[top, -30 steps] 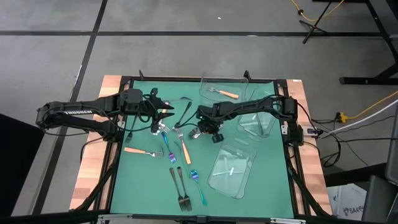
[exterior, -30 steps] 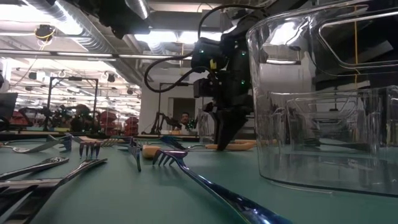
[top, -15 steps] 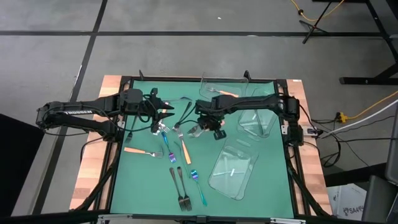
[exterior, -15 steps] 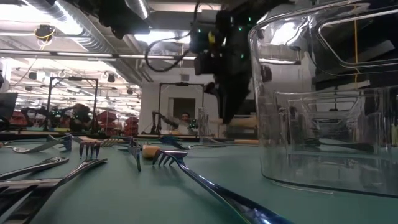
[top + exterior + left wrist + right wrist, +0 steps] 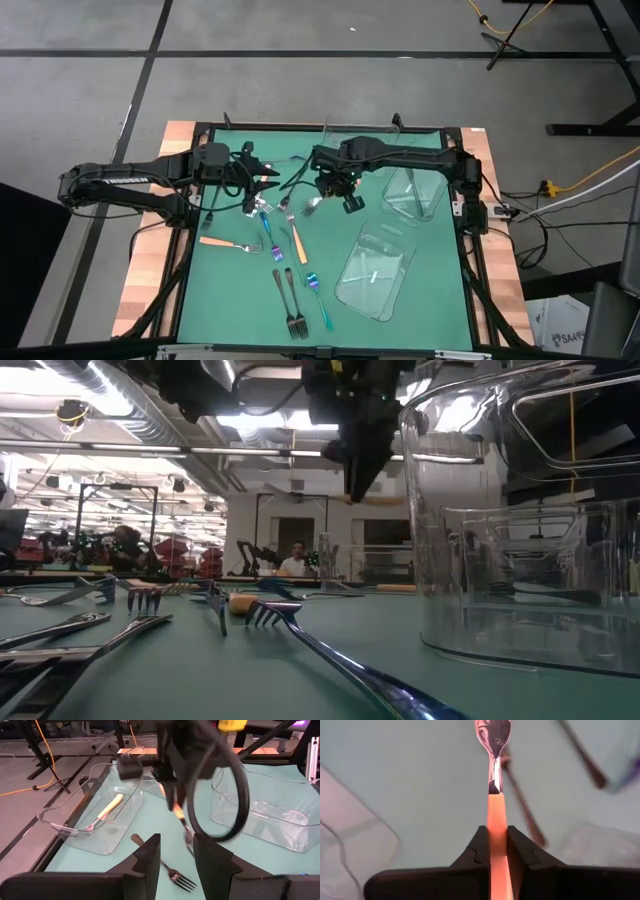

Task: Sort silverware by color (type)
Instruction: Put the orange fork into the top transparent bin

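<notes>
The right gripper (image 5: 496, 840) has its dark fingers (image 5: 479, 845) closed on the smooth, matte orange handle of an orange-handled spoon (image 5: 495, 795), whose polished silver neck and head stick out ahead of the fingers, lifted clear above the green tabletop (image 5: 420, 300) near the middle of its far edge. In the high view that arm reaches across from the right edge, bent at the elbow, its gripper (image 5: 322, 190) hanging just beside a clear plastic tray (image 5: 335, 135) that sits at the far edge and holds an orange-handled fork (image 5: 362, 150). The left gripper (image 5: 268, 180) is held raised toward the far-left part of the tabletop, arm stretched in from the left edge, its fingers (image 5: 150, 857) apart with nothing between them. Between the two arms and toward the near edge lie loose forks: a glossy iridescent blue fork (image 5: 268, 236), a second blue-teal fork (image 5: 318, 298), two slim dark metal forks (image 5: 292, 304) side by side, and an orange-handled fork (image 5: 222, 243) near the left edge. Two more clear rounded trays (image 5: 375, 272) lie toward the right edge.
</notes>
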You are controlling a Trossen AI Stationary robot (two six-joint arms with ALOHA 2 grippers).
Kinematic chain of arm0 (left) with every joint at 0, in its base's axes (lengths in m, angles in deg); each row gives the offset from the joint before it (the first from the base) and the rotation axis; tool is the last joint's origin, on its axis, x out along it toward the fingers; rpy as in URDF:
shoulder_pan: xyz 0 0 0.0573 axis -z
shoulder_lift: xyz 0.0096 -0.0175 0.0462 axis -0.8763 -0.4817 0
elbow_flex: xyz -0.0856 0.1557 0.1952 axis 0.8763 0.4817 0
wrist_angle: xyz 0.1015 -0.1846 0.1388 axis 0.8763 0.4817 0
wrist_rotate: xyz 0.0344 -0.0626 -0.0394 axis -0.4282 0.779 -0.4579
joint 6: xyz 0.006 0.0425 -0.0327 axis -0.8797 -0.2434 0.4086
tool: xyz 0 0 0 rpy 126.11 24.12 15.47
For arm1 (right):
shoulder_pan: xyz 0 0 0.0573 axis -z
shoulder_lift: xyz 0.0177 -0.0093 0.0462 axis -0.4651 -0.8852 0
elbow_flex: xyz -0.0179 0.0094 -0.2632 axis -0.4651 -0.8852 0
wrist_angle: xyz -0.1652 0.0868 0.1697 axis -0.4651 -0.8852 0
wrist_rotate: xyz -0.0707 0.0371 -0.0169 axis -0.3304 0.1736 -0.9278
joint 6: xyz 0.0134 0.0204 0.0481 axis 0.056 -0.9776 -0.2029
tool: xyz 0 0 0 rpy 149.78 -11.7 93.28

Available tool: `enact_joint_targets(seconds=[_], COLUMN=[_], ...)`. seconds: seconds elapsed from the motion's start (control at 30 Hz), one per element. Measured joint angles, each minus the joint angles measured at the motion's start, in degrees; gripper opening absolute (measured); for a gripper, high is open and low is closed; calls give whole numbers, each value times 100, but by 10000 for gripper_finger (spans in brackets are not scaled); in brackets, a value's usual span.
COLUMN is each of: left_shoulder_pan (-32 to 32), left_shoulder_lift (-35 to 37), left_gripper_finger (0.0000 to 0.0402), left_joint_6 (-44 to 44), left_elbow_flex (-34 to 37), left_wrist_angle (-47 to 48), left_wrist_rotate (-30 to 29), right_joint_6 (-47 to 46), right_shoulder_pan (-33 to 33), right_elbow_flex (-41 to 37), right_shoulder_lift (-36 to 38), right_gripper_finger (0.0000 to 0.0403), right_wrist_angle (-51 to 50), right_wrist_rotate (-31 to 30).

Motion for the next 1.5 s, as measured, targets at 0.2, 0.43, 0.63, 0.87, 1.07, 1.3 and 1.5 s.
enact_joint_targets(seconds=[0.2,0.43,0.63,0.87,1.07,1.3,1.5], left_shoulder_pan=[0,0,0,0,0,1,2], left_shoulder_lift=[0,0,0,0,0,0,-2], left_gripper_finger=[110,110,110,110,110,110,110], left_joint_6=[0,0,0,0,0,0,-2], left_elbow_flex=[0,0,0,0,0,0,0], left_wrist_angle=[0,-1,-1,-1,1,1,-1], left_wrist_rotate=[0,0,0,0,0,0,0], right_joint_6=[4,-43,-311,-798,-1248,-1269,-1267], right_shoulder_pan=[278,890,1585,2376,2802,2929,2935], right_elbow_flex=[557,766,762,588,5,-932,-1479], right_shoulder_lift=[0,28,48,57,57,55,52], right_gripper_finger=[16,16,16,17,17,17,17], right_wrist_angle=[-450,-592,-632,-611,-342,652,1235], right_wrist_rotate=[-253,-489,-491,-491,-492,-486,-259])
